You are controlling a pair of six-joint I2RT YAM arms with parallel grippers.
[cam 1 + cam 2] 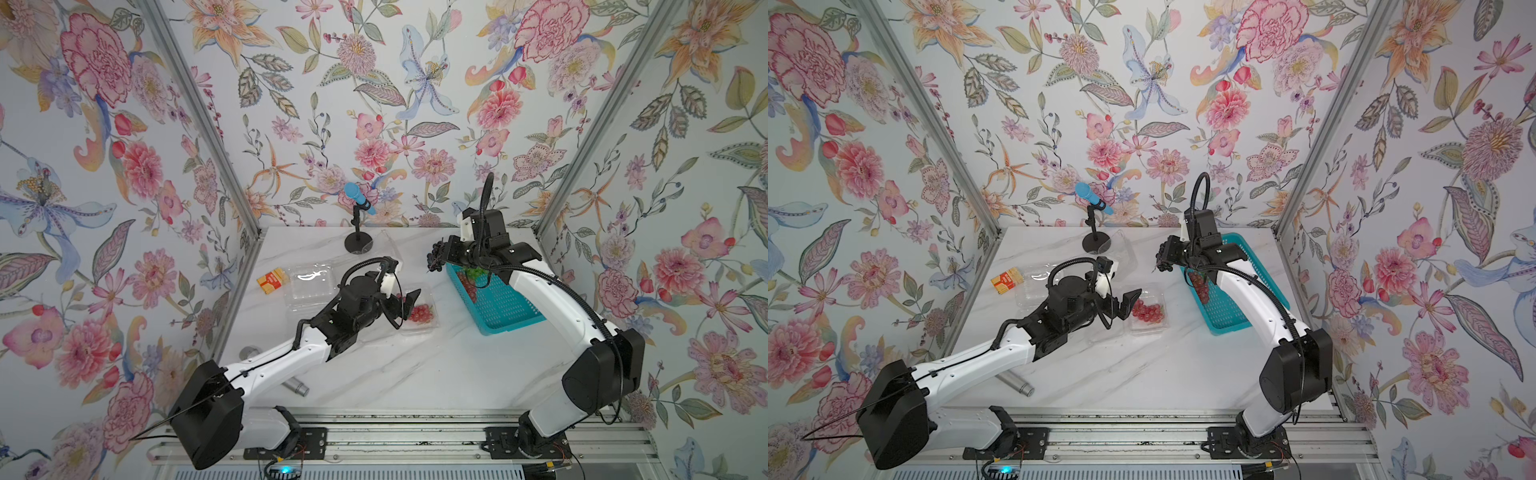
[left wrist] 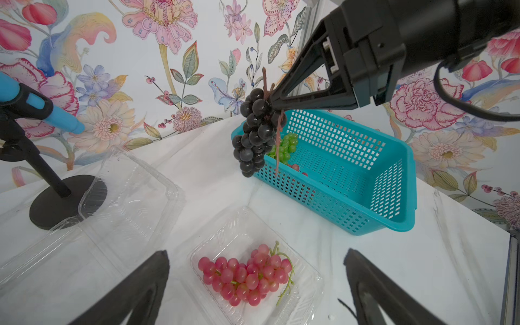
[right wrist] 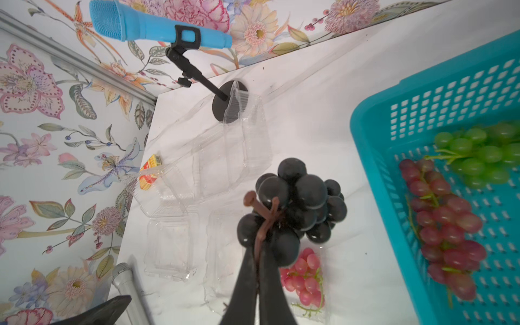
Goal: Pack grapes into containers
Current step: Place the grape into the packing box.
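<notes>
On a white marble-look worktop [image 1: 415, 374], a metal cylinder [image 1: 296, 386] lies nearest the camera, just beside the left arm.

Beyond it, the left fingers [image 2: 146, 287] are spread wide and hold nothing. They are poised over an open clear container [image 2: 225, 230] in which a pink bunch of grapes [image 2: 244, 275] lies. From the left wrist, the bunch sits between the two fingers and lower down, touched by neither. In both top views one finger [image 1: 412, 297] overlaps the container's near-left edge, with the berries [image 1: 1147, 311] just beyond it.

To the right stands a teal basket [image 1: 507, 320] with a green bunch [image 3: 478, 157] and a red bunch [image 3: 444, 225] lying side by side at its far end.

At the basket's far left corner, the right fingers [image 3: 247, 281] are pressed together on the brown stem of a dark bunch [image 3: 295, 205]. That bunch hangs in the air, just outside the basket's rim and above bare worktop. From the left wrist it dangles below the fingertips [image 2: 309, 104], clear of the surface.

Farther back, a second clear container [image 2: 135, 197] lies open and empty, with one edge overlapping the round base of a black stand [image 2: 53, 208]. A third clear container [image 1: 309, 284] lies well to the left, next to a small orange box [image 1: 272, 280].

A blue microphone [image 1: 359, 198] sits tilted on the stand, in front of the floral wall.
</notes>
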